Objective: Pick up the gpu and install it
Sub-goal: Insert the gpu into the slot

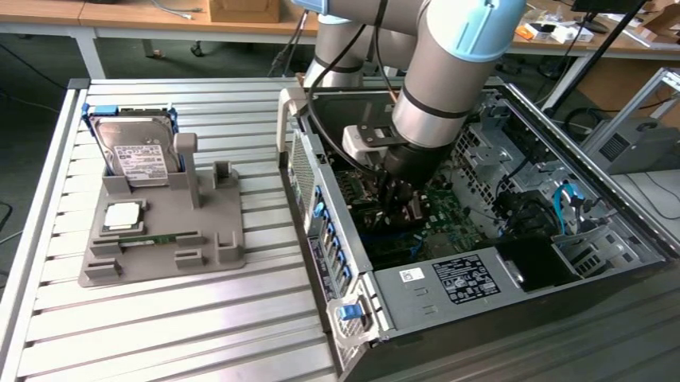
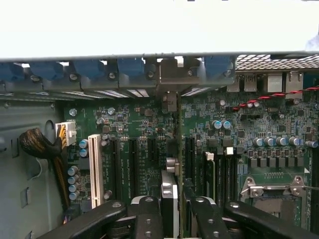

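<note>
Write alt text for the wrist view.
The gripper holds the gpu edge-on just above a motherboard with dark expansion slots and one white slot. Blue clips line the case's rear edge.

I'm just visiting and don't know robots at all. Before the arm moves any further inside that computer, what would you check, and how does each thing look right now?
1. Card in the grip: ok. The gripper is closed on the gpu, held edge-on between the fingers.
2. Arm inside the computer case: ok, the gripper is low over the motherboard.
3. Card lined up with an expansion slot: cannot tell; it stands between the slots.
4. Card seated: not ok, it sits above the board.
5. Cables out of the way: ok, off to the side.
6. Hard drive on the grey holder: ok, untouched.
</note>
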You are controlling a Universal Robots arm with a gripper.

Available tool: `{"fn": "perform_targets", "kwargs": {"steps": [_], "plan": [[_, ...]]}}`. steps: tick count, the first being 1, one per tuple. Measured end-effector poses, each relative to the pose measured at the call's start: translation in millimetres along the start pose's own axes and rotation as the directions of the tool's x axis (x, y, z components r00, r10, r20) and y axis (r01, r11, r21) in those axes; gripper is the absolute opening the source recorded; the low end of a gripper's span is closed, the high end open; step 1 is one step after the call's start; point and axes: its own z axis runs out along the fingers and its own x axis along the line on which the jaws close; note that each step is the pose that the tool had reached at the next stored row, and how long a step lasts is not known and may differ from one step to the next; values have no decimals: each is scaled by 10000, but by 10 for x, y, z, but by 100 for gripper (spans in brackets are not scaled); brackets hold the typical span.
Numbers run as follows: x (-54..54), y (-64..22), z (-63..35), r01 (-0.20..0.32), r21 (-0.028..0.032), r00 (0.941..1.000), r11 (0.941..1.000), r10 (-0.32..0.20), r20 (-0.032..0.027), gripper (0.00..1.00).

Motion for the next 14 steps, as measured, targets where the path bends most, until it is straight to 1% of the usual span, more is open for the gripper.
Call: {"fn": "perform_targets", "kwargs": {"steps": [8,11,14], "plan": [[-12,1,15,-74,0,10000,10000,74,-5,27],[-35,1,36,-72,-1,10000,10000,72,-11,27],[-43,1,54,-72,0,10000,10000,72,-3,27]]}}
